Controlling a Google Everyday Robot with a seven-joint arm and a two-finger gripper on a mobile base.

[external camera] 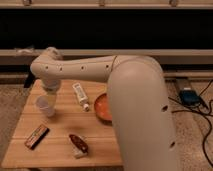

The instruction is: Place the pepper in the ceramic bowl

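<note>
The pepper (pixel 78 142) is small, glossy and dark red-brown. It lies near the front edge of the wooden table (pixel 60 122), with one end against a pale block (pixel 80 153). The ceramic bowl (pixel 102 107) is orange and shallow. It sits at the table's right side, and my arm hides its right part. My gripper (pixel 50 94) hangs down from the wrist over the table's back left, just above a small white cup (pixel 45 106). It is far from the pepper and holds nothing that I can see.
A white tube (pixel 81 96) lies between the cup and the bowl. A dark flat bar with an orange stripe (pixel 36 136) lies at the front left. My thick arm (pixel 140 110) covers the table's right edge. Cables and a blue box (pixel 189 96) lie on the floor at right.
</note>
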